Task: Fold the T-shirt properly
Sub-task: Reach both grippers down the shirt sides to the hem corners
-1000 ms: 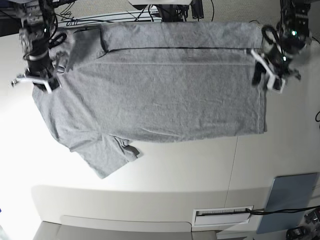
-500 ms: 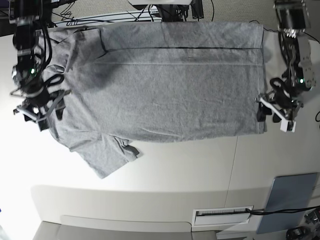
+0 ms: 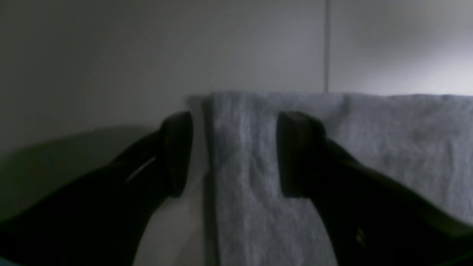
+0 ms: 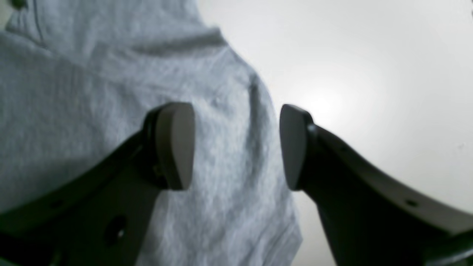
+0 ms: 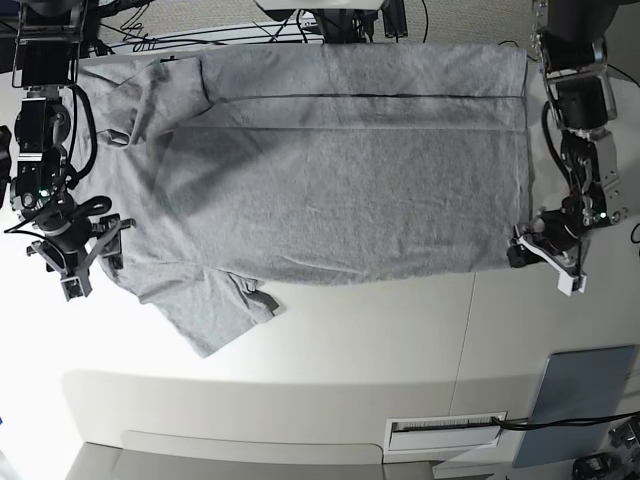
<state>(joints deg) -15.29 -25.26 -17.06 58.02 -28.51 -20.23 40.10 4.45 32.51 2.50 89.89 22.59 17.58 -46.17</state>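
Across the white table [image 5: 360, 340]: heather-grey T-shirt [image 5: 330, 160] spread flat, one long fold line running near its far edge, one sleeve [image 5: 215, 310] sticking out toward the near side at the base view's left, hem edge at that view's right. No lettering visible on the upturned side.

On the near right corner of the table: flat blue-grey panel [image 5: 580, 400], well apart from the shirt.

At the hem's near corner: left tool [image 5: 545, 260], jaws apart, straddling the cloth edge [image 3: 240, 147]; one dark finger [image 3: 177, 151] above bare table, the other over the fabric, nothing pinched.

At the shoulder side, beside the sleeve: right tool [image 5: 75, 260], jaws spread wide, dark pads [image 4: 177, 144] hovering either side of the shirt's edge [image 4: 236, 155], one above cloth, one above bare table, not clamped on anything.
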